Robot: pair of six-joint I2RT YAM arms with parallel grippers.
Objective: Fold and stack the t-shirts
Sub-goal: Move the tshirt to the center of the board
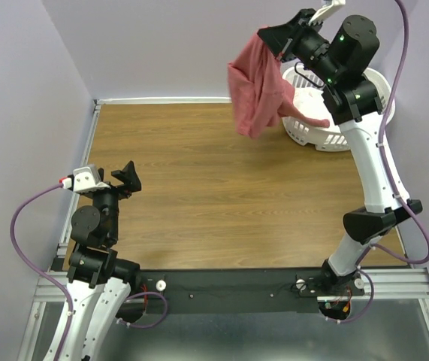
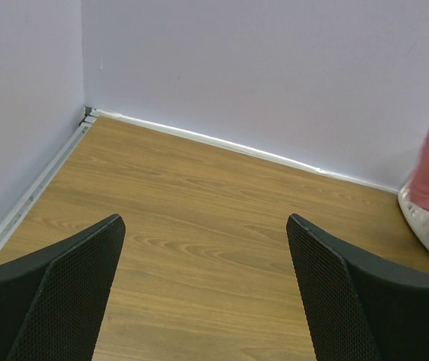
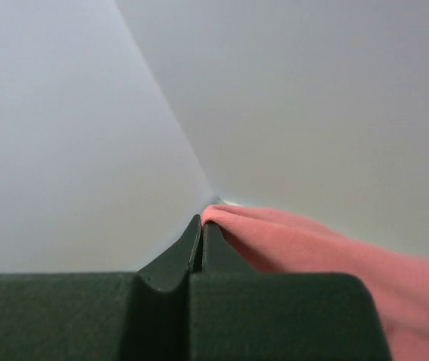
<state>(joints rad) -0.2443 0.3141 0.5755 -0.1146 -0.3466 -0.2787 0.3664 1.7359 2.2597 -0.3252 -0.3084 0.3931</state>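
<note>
1. Top view. Wood-grain table boxed in by lavender walls. Left gripper well above the left part of the table, spread wide, holding nothing. Right gripper high at far right, clenched on the coral-red t-shirt. Shirt hanging bunched in the air, one tail across the front of the white slatted laundry basket in the far-right corner; contact not discernible.
2. Left wrist view. Black fingers far apart, bare table between. Basket rim and a patch of red shirt at the right edge.
3. Right wrist view. Fingertips pressed together, a fold of shirt pinched at the very tip, cloth trailing to lower right. Plain wall behind.
</note>
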